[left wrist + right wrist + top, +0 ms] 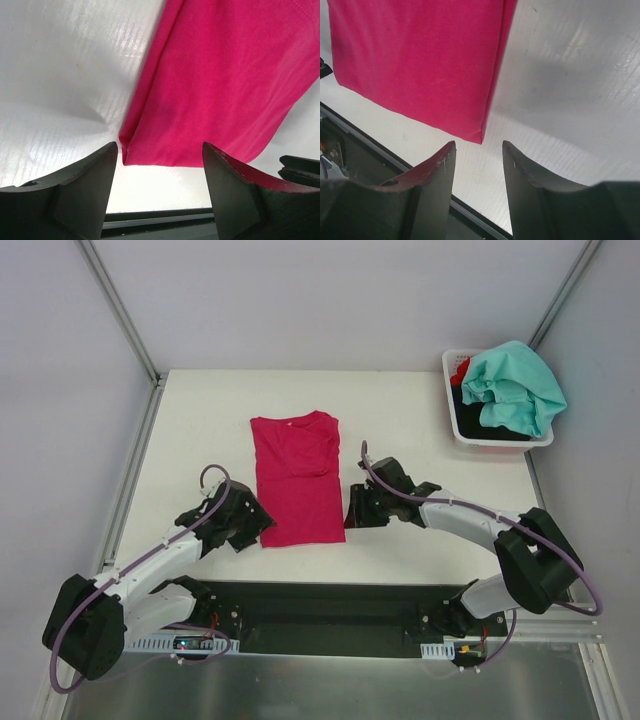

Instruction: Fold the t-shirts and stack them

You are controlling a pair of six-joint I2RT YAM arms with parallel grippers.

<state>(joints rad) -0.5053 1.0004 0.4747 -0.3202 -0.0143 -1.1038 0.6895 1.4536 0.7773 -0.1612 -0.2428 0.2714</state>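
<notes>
Progress: one fold in, most of the job ahead

The pink shirt (297, 480) lies flat on the white table (200, 440), collar at the far end. It has been narrowed into a long strip, with the sleeves seemingly tucked under, though from above I can't be sure. I'd say it needs at least one more fold across its length before it counts as done.

The left gripper (160, 150) sits low at the shirt's near left corner with its jaws spread wide. The hem corner is just ahead of the fingertips and nothing is pinched. The right gripper (479, 150) is at the near right corner of the shirt, its jaws parted more narrowly and also empty, the cloth just beyond them.

Well off to the far right of the pink shirt stands the white basket (449, 400). A teal shirt (515, 385) spills over its rim, with a red one (460, 368) and a black one (470, 420) underneath. None of those looks folded, and no stack has been started.
</notes>
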